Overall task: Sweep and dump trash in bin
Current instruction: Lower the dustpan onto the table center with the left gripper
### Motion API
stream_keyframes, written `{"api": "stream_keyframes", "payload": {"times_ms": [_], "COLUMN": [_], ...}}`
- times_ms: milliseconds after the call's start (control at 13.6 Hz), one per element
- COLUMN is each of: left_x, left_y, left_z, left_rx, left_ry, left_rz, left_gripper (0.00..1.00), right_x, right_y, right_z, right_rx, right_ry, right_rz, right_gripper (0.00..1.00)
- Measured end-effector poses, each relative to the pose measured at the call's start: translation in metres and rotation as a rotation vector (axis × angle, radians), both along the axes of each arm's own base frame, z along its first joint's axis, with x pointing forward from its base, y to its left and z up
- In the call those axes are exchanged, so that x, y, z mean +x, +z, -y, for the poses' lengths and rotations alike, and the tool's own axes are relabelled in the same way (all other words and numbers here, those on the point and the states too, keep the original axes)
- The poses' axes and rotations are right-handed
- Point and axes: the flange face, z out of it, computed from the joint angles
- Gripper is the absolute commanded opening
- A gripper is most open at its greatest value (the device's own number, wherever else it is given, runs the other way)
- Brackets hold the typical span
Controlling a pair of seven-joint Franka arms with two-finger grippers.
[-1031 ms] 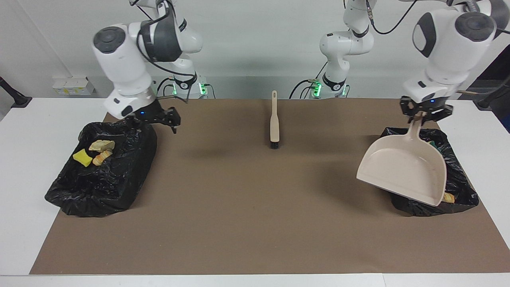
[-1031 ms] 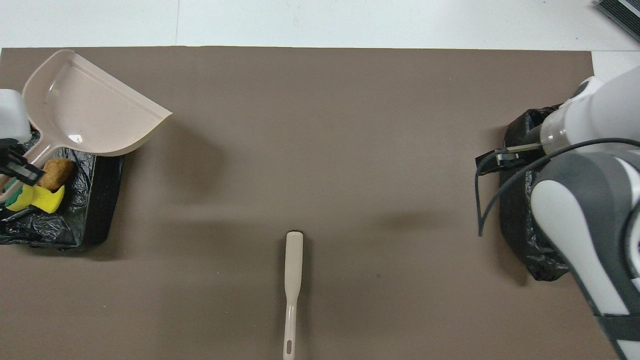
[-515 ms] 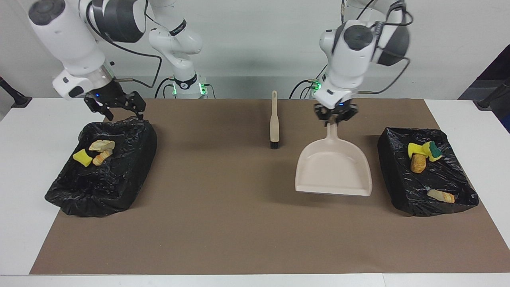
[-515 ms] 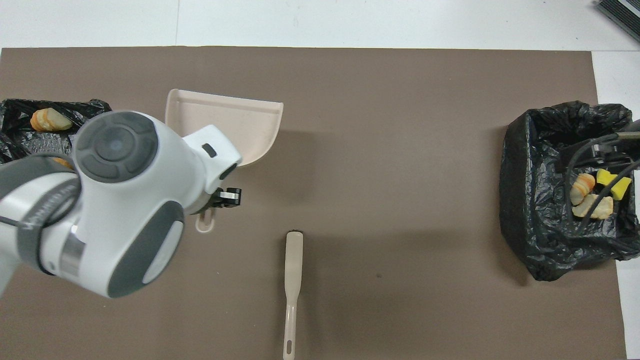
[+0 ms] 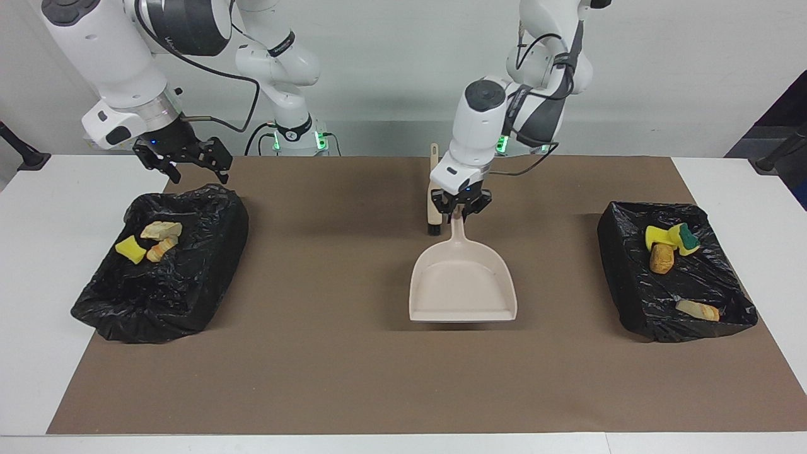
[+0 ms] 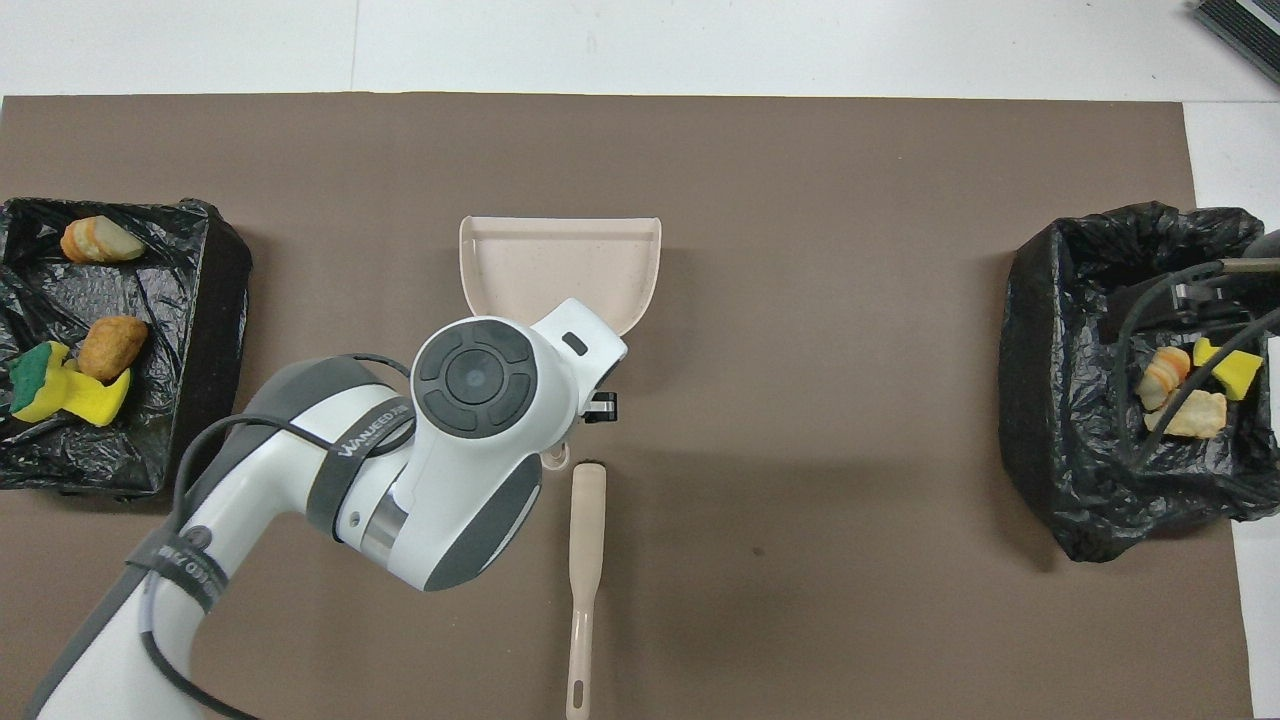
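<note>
My left gripper (image 5: 461, 206) is shut on the handle of the beige dustpan (image 5: 463, 287), which hangs low over the middle of the mat, pan mouth pointing away from the robots. In the overhead view the left arm covers most of the handle and only the pan (image 6: 560, 260) and the handle's end show. The trash lies in two black-lined bins. The bin (image 5: 621, 265) at the left arm's end holds a yellow sponge (image 5: 657, 234), a green-backed one (image 5: 687, 238) and bread lumps (image 5: 661, 258). The bin (image 5: 208, 284) at the right arm's end holds a sponge (image 5: 130, 250) and bread scraps (image 5: 161, 229). My right gripper (image 5: 189, 169) is open above that bin's rim.
The beige brush (image 6: 585, 570) lies on the brown mat (image 5: 347, 378) between the robots and the dustpan, right beside the dustpan's handle, bristles pointing away from the robots. White table shows around the mat.
The left arm has carried the dustpan from over the bin at its end to the mat's middle, beside the brush. The right gripper has drawn back toward its end of the table.
</note>
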Motion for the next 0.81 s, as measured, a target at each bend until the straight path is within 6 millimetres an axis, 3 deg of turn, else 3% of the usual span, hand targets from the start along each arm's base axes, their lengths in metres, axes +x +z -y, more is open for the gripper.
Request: {"api": "stream_keyframes", "payload": {"times_ms": [368,810], "left_x": [0.008,0.001], "left_y": [-0.026,-0.040], "left_z": [0.019,0.040], "left_rx": [-0.021,-0.037], "left_ry": [0.000,-0.017], "left_rz": [0.017,0.025], "left_gripper": [0.00,0.00], "right_x": [0.000,0.001], "right_y": [0.000,0.000], "right_z": [0.001,0.001], "right_rx": [0.000,0.000], "right_ry": [-0.002,-0.005], "right_rz": [0.000,0.006], "right_gripper": [1.00,1.00]}}
